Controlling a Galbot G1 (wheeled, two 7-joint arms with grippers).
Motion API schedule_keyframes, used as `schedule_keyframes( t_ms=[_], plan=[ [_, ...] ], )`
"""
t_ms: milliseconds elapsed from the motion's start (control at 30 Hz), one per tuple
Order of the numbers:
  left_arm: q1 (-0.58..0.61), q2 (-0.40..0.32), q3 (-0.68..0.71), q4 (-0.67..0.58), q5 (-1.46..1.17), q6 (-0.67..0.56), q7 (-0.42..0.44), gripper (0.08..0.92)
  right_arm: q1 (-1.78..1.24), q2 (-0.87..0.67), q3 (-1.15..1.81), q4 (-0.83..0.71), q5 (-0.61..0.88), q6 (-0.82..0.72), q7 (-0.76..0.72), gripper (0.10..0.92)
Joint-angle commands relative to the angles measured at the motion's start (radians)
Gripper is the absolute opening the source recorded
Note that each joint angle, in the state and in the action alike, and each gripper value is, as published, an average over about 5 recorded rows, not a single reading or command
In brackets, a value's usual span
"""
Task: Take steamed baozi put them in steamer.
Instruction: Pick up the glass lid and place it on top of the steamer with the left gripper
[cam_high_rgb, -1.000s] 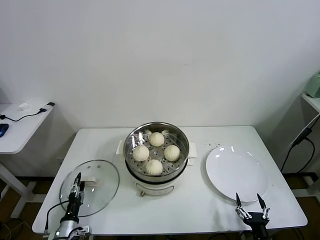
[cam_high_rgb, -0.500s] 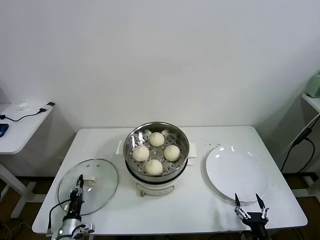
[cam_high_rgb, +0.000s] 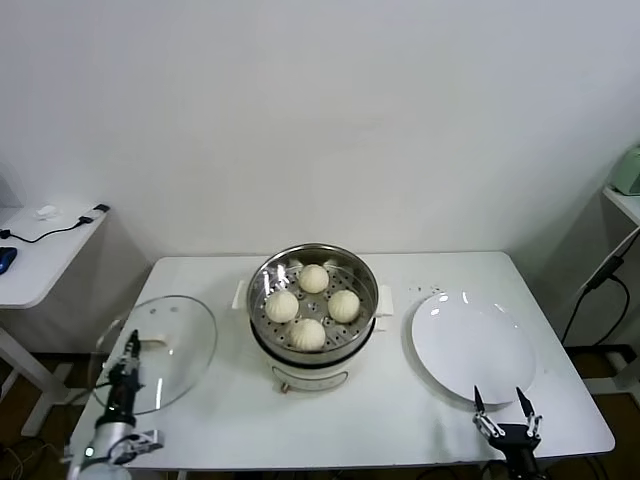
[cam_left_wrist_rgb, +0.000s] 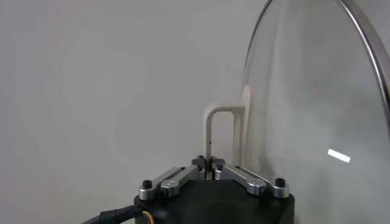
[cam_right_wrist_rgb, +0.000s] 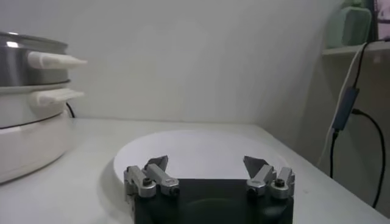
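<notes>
So all four cream-white domed steamed baozi (cam_high_rgb: 313, 305) were already sitting on the perforated tray inside the round shiny stainless-steel steamer (cam_high_rgb: 314, 312), mid-surface on the white surface (cam_high_rgb: 400, 405). Loading looked done, so the step in hand read as getting the cover on.

The left gripper (cam_high_rgb: 129, 358) was at the near-left corner, pressed together on the cream handle (cam_left_wrist_rgb: 222, 137) of the round glass lid (cam_high_rgb: 158, 352), pinching it right between the tips. The lid was tilted, its far edge raised off the surface, and part of it hung past the left edge. The right gripper (cam_high_rgb: 506, 415) was parked at the near right, spread wide and empty, just near of the flat white round plate (cam_high_rgb: 472, 345), which had nothing on it.

To do this bit well, probably: keep the pinch firm since that handle is thin and glass is heavy, so it could swing or slip. Lift clear of the surface first, carry it right, level it out above the steamer, centre it on the rim, then lower straight down so the edge doesn't clip the buns or the steel wall. Let go only once it's seated.
</notes>
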Motion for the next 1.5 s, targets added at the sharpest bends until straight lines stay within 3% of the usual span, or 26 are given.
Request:
schedule_keyframes(
  t_ms=[33, 233, 400, 700, 900, 1500],
  plan=[
    [0.063, 0.151, -0.056, -0.421, -0.202, 0.250, 0.299, 0.132, -0.002, 0.002, 0.004, 0.008, -0.048, -0.025, 0.020, 0.823],
    [-0.023, 0.166, 0.051, -0.581, -0.099, 0.430, 0.446, 0.132, -0.012, 0.011, 0.005, 0.048, -0.064, -0.056, 0.039, 0.823],
    [-0.127, 0.156, 0.227, -0.616, 0.067, 0.552, 0.524, 0.132, -0.025, 0.019, 0.002, 0.084, -0.073, -0.065, 0.047, 0.823],
    [-0.242, 0.018, 0.525, -0.584, 0.264, 0.613, 0.621, 0.132, -0.022, 0.027, -0.005, 0.101, -0.075, -0.063, 0.045, 0.823],
    [-0.314, -0.097, 0.632, -0.495, 0.330, 0.623, 0.626, 0.132, -0.020, 0.024, -0.006, 0.098, -0.071, -0.060, 0.045, 0.823],
    [-0.377, -0.284, 0.764, -0.286, 0.497, 0.626, 0.603, 0.132, -0.019, 0.015, 0.009, 0.094, -0.057, -0.055, 0.045, 0.823]
  ],
)
